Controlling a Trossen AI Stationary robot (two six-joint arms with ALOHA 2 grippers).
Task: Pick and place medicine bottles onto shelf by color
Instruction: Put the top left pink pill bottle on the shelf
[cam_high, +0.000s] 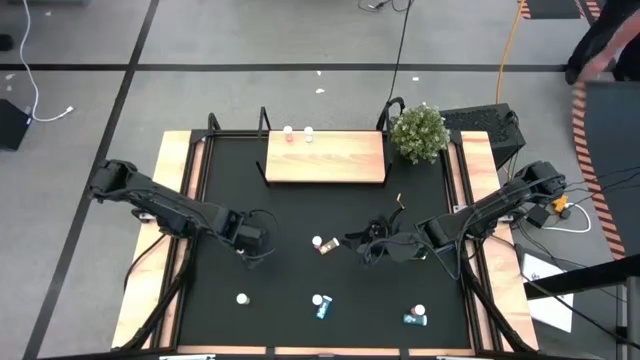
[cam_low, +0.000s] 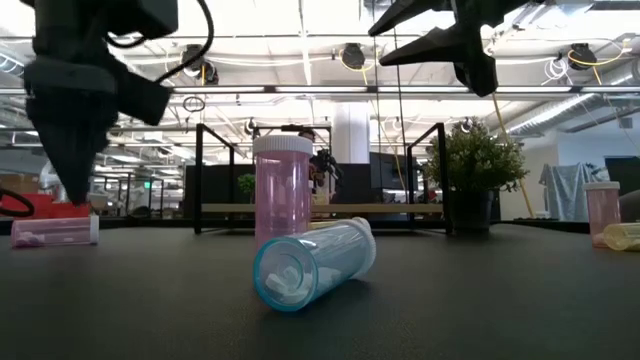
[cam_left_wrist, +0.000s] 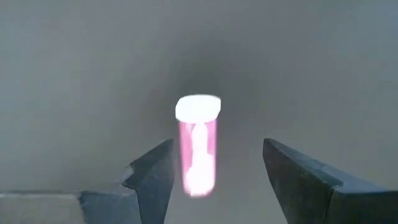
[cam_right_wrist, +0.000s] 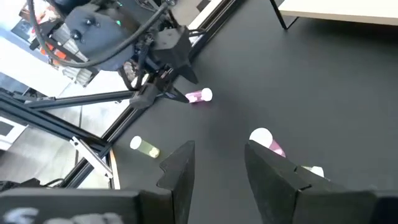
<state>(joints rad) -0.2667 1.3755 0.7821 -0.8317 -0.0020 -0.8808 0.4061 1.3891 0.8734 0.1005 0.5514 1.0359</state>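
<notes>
Pink bottle (cam_left_wrist: 198, 146) lay on its side on the black mat (cam_high: 300, 270), centre of the left wrist frame, long axis running up-down in frame, white cap toward the top. Left gripper (cam_left_wrist: 214, 180) hung over it, left of centre in the high view, jaws open wide, straddling the bottle without touching. Right gripper (cam_high: 372, 247) sat right of centre, jaws partly open, empty, near an upright pink bottle (cam_high: 319, 243). Shelf (cam_high: 325, 157) at upper centre carried two bottles.
</notes>
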